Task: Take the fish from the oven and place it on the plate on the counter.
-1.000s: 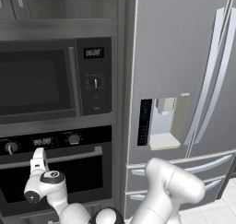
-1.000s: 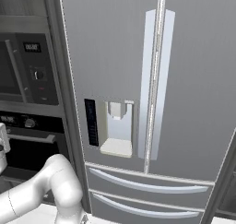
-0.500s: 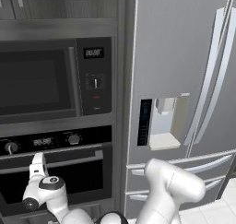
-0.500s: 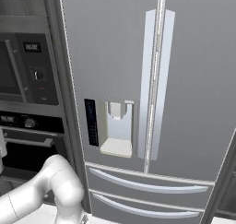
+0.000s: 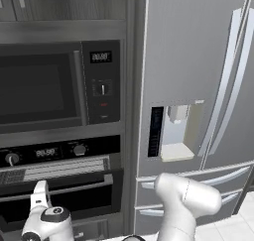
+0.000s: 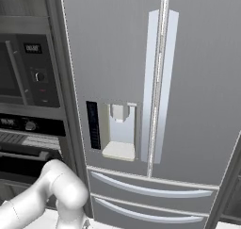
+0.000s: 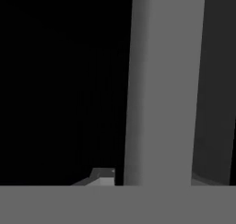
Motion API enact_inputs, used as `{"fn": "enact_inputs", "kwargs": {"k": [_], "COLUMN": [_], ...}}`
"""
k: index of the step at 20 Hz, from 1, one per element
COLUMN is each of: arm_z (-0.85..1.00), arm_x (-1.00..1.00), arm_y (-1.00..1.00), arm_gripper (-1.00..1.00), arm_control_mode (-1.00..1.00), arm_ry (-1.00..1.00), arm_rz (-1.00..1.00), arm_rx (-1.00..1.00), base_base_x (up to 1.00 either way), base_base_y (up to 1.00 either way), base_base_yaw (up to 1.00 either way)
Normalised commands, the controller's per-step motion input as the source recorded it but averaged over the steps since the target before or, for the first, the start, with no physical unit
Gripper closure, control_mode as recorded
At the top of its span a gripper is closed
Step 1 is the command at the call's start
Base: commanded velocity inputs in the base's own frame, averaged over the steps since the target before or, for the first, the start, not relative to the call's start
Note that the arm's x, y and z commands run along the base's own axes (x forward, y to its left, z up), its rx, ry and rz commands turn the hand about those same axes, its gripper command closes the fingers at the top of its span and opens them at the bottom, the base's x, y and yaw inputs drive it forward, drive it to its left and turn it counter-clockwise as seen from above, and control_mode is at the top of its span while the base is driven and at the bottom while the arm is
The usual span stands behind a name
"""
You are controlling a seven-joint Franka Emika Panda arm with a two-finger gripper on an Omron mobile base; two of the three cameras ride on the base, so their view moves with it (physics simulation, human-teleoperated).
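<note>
The black wall oven [image 5: 59, 153] sits under the microwave, with knobs, a display and a long silver bar handle [image 5: 82, 184]. Its door leans out a little at the top. My gripper [image 5: 39, 195] is at the left part of that handle, one white finger rising in front of the bar. In the hand view the handle [image 7: 163, 80] runs as a grey bar between my gripper's [image 7: 154, 180] fingers. One fingertip [image 7: 103, 176] stands a sliver apart from the bar. The oven's dark front [image 7: 60, 80] lies behind. The fish is hidden. The plate and the counter are out of view.
A dark-windowed microwave [image 5: 39, 91] with a side control panel sits above the oven. To the right stands a tall steel fridge [image 5: 198, 61] with a water dispenser [image 6: 120, 134] and two drawers. My white arm [image 5: 186, 198] rises in front of the fridge's drawers.
The handle has come down and outward and the oven door has tipped open a little. My hand has sunk with it. The jaws have spread slightly.
</note>
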Motion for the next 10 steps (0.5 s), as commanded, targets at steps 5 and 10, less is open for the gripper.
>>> {"fn": "enact_inputs", "kwargs": {"k": [5, 10], "arm_z": [-0.83, -0.66], "arm_x": [-0.73, -0.64], "arm_y": [0.00, 0.00], "arm_gripper": [1.00, 1.00], "arm_control_mode": [-1.00, -1.00], "arm_ry": [0.07, 0.03], "arm_rz": [0.00, 0.00], "arm_rx": [0.00, 0.00], "base_base_x": [0.00, 0.00], "base_base_y": [0.00, 0.00], "base_base_yaw": [0.00, 0.00]}}
